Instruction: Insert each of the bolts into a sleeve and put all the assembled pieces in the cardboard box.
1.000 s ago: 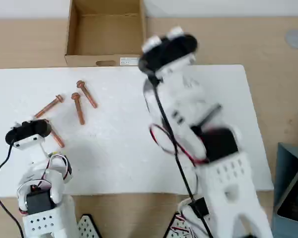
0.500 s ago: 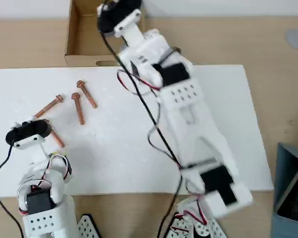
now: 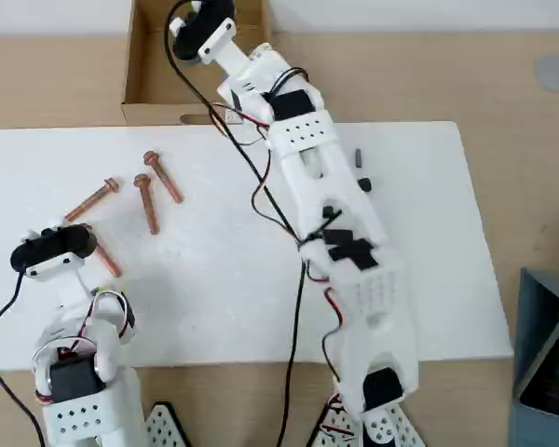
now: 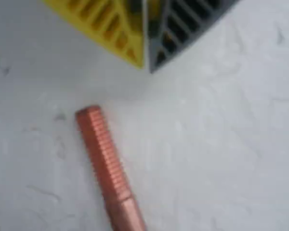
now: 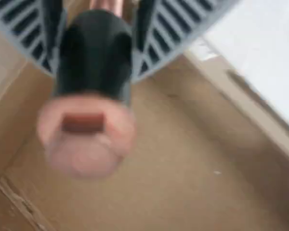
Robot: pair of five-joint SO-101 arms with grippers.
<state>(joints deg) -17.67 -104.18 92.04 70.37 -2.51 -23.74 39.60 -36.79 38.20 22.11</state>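
Copper-headed assembled piece [image 5: 86, 137] hangs clamped in the right claw [image 5: 94, 48] over the cardboard box [image 3: 129, 74], upper frame, not yet released. Four bolts [image 3: 149, 203] lie sleeveless on the worktop [image 3: 214, 289], left side; left claw [image 4: 145, 60] closed, holding nothing.

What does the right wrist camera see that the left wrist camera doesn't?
Right wrist view: the right gripper clamps a black sleeve with a bolt head poking out, over the cardboard box floor. Left wrist view: a bare bolt lies on the white mat near the left gripper, shut on nothing. Both: a gripper, a copper bolt and some white mat.
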